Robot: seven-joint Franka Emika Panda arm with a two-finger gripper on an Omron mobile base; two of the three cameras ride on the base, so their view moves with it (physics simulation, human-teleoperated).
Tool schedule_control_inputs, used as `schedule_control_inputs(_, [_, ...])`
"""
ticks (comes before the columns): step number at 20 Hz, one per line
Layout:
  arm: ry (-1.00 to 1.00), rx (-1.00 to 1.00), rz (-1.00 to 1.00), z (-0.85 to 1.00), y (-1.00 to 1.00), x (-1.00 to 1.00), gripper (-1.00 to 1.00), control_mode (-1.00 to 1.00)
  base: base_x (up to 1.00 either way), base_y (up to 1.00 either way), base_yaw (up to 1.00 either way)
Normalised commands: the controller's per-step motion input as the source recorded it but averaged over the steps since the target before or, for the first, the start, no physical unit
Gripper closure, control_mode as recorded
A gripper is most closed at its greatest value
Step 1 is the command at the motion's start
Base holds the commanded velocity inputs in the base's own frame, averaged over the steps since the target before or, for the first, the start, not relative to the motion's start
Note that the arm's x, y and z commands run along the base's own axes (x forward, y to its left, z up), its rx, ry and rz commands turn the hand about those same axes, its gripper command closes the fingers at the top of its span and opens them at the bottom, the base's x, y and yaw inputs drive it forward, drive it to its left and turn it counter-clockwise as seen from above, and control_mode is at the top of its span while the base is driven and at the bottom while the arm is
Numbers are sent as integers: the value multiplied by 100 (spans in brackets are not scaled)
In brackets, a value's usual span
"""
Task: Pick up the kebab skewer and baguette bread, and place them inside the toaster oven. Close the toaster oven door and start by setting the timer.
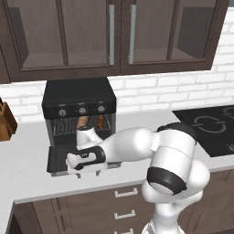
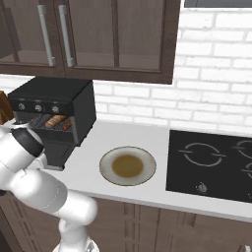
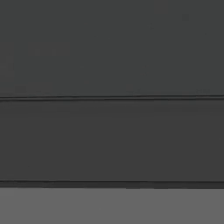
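The black toaster oven (image 1: 78,97) (image 2: 54,98) stands on the counter against the brick wall. Its door (image 1: 57,157) (image 2: 58,153) is folded down flat in front. On the wire rack inside lie the tan baguette bread (image 1: 83,122) (image 2: 54,121) and, right of it, the darker kebab skewer (image 1: 100,122) (image 2: 67,127). My gripper (image 1: 74,166) hangs low over the middle of the door's front edge, with its fingertips apart and showing below the hand. The hand view has the dark door panel (image 3: 112,65) very close, and nothing lies between the jaws.
A round plate (image 2: 106,173) with a brown centre sits on the counter right of the oven. Beyond it is a black cooktop (image 2: 211,165) (image 1: 215,128). A wooden knife block (image 1: 5,121) stands at the far left. Glass-front cabinets (image 1: 119,36) hang above the oven.
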Motion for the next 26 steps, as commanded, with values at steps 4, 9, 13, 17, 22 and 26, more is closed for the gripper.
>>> schedule_control_inputs(4, [-32, 0, 0, -29, 0, 5, -100, -100, 0, 0, 0])
schedule_control_inputs(9, [-34, 0, 0, -25, -3, 21, -100, -100, 0, 0, 0])
schedule_control_inputs(13, [-20, 0, 0, -1, -18, 57, -100, -100, 0, 0, 0])
schedule_control_inputs(17, [-17, 0, 0, 0, -24, 52, -100, -100, 0, 0, 0])
schedule_control_inputs(22, [-17, 0, 0, 0, -33, 36, -100, -100, 0, 0, 0])
schedule_control_inputs(26, [-23, 0, 0, 6, -44, 40, -100, -100, 0, 0, 0])
